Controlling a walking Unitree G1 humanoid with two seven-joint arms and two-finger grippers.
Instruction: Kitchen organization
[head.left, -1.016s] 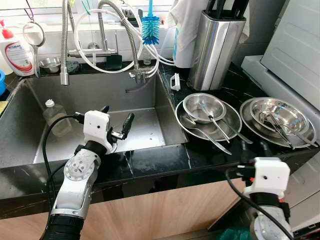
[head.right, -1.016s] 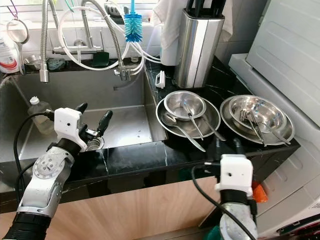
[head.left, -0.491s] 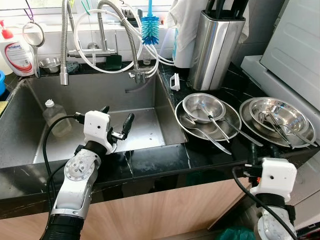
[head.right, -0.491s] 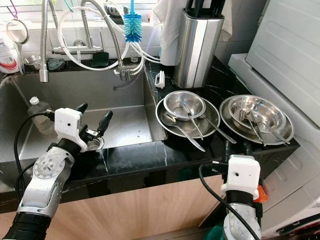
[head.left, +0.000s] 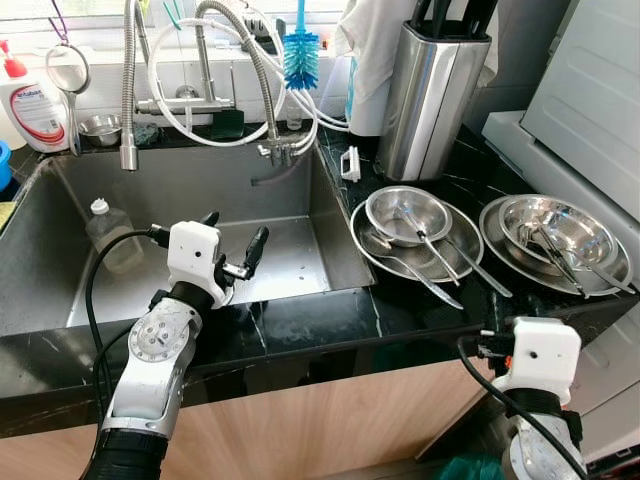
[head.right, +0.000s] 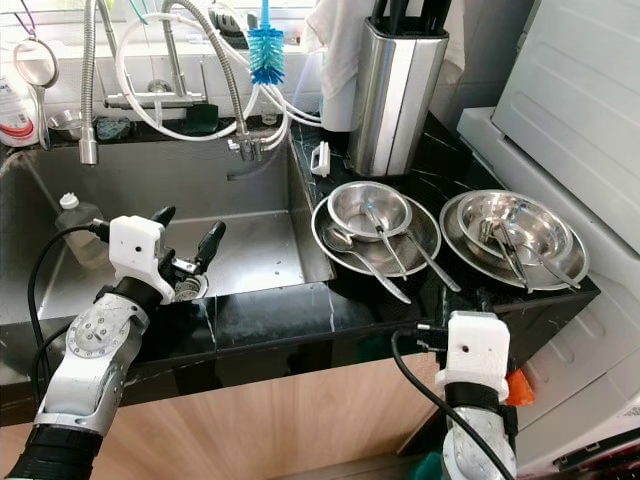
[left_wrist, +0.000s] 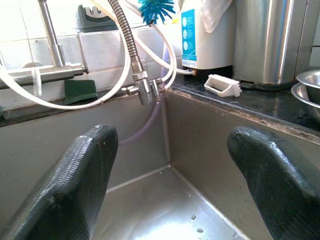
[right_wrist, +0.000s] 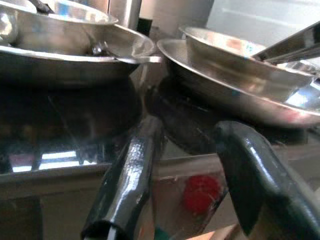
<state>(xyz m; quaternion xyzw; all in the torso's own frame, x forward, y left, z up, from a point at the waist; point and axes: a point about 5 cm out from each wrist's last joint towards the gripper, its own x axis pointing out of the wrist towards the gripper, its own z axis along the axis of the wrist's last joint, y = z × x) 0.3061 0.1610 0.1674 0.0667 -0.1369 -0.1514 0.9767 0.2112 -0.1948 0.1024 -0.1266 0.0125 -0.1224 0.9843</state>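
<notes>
Right wrist view: right claw (right_wrist: 185, 165) released, low at black table (head.left: 330, 320) edge, under two steel plate-and-bowl stacks (head.left: 415, 235) holding spoons. Rising carelessly could clip a rim, spilling spoons. Left claw (head.left: 232, 245) released above steel sink (head.left: 300, 190).

2 steel plates (head.left: 372, 244) (head.left: 495, 243) with bowls and spoons, side by side on countertop (head.left: 320, 325)

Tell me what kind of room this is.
Most likely a home kitchen: a steel sink with a spring faucet, stacked steel plates and bowls with spoons on a black counter, and a blue bottle brush.
</notes>
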